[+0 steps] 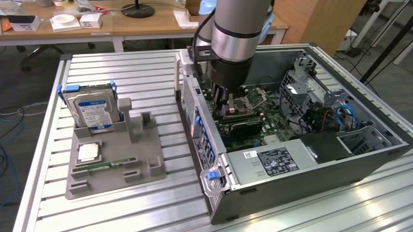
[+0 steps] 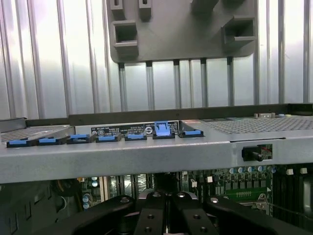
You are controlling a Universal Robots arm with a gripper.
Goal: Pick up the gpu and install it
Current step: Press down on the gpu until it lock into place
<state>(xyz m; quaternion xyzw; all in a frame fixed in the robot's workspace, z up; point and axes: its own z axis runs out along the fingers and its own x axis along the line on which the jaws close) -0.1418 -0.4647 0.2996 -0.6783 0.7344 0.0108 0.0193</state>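
The open computer case (image 1: pixel 290 159) lies on its side on the slatted counter (image 1: pixel 129 67), its interior facing upward. The case's rear wall, carrying a row of blue slot clips (image 2: pixel 102 138), forms the boundary nearest the grey parts holder (image 1: pixel 116 159). Inside, the power supply (image 1: pixel 271 162) closes off one end and the drive cage (image 1: pixel 361 140) occupies the exterior view's right, leaving the motherboard (image 1: pixel 258 121) area as the only open room.

The holder stands just beside the case on the exterior view's left. It carries an upright hard drive (image 1: pixel 94 111), a processor (image 1: pixel 88 152) lying flat and a memory stick (image 1: pixel 103 166). Bare slatted surface surrounds the holder on its other sides.

The arm (image 1: pixel 235 29) descends near vertical into the case, close to the rear wall. The end effector (image 1: pixel 225 104) is clenched, its fingers (image 2: pixel 156 215) meeting over the board. The gpu (image 1: pixel 242 124) sits as a dark card on the motherboard directly below the end effector; the fingers do not grasp it.
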